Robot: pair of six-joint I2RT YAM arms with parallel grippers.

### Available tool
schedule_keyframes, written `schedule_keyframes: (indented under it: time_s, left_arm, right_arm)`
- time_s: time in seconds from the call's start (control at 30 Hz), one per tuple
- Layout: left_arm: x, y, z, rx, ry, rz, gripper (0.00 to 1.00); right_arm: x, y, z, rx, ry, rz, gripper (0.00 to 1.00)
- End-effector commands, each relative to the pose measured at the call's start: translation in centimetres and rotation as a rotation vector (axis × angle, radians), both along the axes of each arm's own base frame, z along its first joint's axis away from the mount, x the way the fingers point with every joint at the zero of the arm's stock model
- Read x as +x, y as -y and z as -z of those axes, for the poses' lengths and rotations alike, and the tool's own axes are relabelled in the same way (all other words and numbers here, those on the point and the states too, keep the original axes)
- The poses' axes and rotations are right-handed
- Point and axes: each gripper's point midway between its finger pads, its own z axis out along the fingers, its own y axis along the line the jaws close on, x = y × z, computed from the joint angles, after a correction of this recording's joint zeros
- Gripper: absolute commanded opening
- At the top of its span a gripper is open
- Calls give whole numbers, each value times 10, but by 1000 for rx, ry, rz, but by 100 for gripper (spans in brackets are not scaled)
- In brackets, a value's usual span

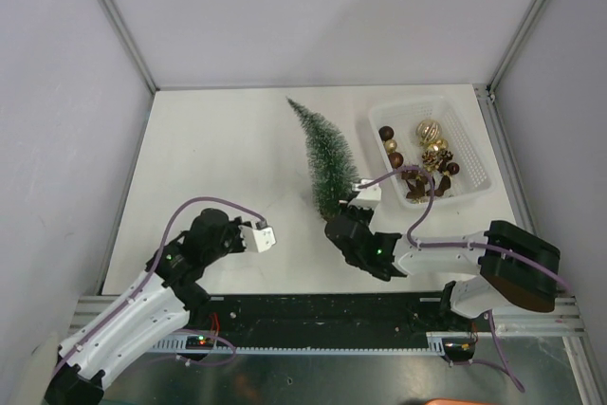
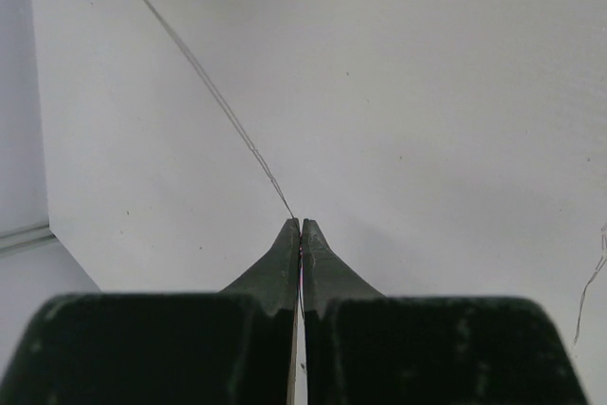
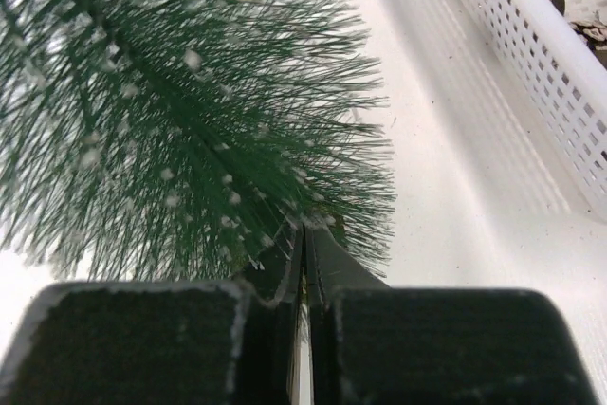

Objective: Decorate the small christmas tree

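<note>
The small christmas tree [image 1: 327, 154], dark green with frosted bristles, stands mid-table and leans towards the back left. My right gripper [image 1: 341, 213] is at its foot; in the right wrist view the gripper [image 3: 305, 234] is shut with its tips buried in the tree's [image 3: 190, 111] lowest bristles, a few pinched between the jaws. The base is hidden. My left gripper [image 1: 252, 234] hovers over the table at the front left. In the left wrist view it [image 2: 301, 225] is shut on a thin wire [image 2: 209, 82] that runs taut up and to the left.
A white perforated basket [image 1: 408, 104] of brown and gold baubles [image 1: 429, 130] sits at the back right, close beside the tree; its wall [image 3: 541, 54] shows in the right wrist view. Another bit of thin wire [image 2: 593, 282] lies on the table.
</note>
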Motion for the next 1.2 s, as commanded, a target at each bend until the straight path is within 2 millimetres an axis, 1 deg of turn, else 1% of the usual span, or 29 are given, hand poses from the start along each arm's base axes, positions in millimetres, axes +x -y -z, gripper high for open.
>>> schedule_keyframes:
  time_s: [0.0,0.1,0.17,0.2,0.23,0.3,0.43,0.5,0.57,0.73,0.9,0.97,1.03,1.1,1.17]
  left_arm:
    - [-1,-21,18,149,-10,-16,0]
    - [-1,-30,28,195,-40,-45,0]
    - [1,-28,25,181,-43,-56,0]
    - [4,-24,18,154,-35,-60,0]
    - [9,-17,9,107,-19,-61,0]
    - [19,2,-18,-6,36,-51,0]
    - [38,41,-86,-242,192,24,0]
    - [45,55,-110,-329,256,56,0]
    - [55,65,-121,-377,286,59,2]
    - [90,85,-126,-452,248,-8,1]
    - [136,99,-124,-536,168,-128,1]
    - [144,107,-122,-552,145,-117,1]
    - [147,115,-119,-547,130,-84,3]
    - [153,117,-117,-534,129,-92,6]
    - [162,116,-113,-510,134,-110,12]
  right_arm:
    - [-1,24,9,31,-27,72,0]
    - [0,26,10,45,-37,78,0]
    - [0,25,12,52,-47,71,0]
    - [0,25,12,54,-49,66,0]
    - [0,22,11,60,-50,54,0]
    - [-1,18,12,68,-53,27,0]
    - [-4,6,11,115,-53,-53,0]
    - [-7,-1,9,140,-50,-95,0]
    - [-11,-6,7,163,-47,-137,0]
    - [-27,-17,5,209,-44,-238,0]
    - [-42,-21,3,235,-43,-326,0]
    - [-46,-21,3,238,-45,-352,0]
    - [-48,-21,1,241,-43,-371,0]
    - [-51,-20,0,243,-42,-386,0]
    - [-53,-21,-3,250,-39,-406,0]
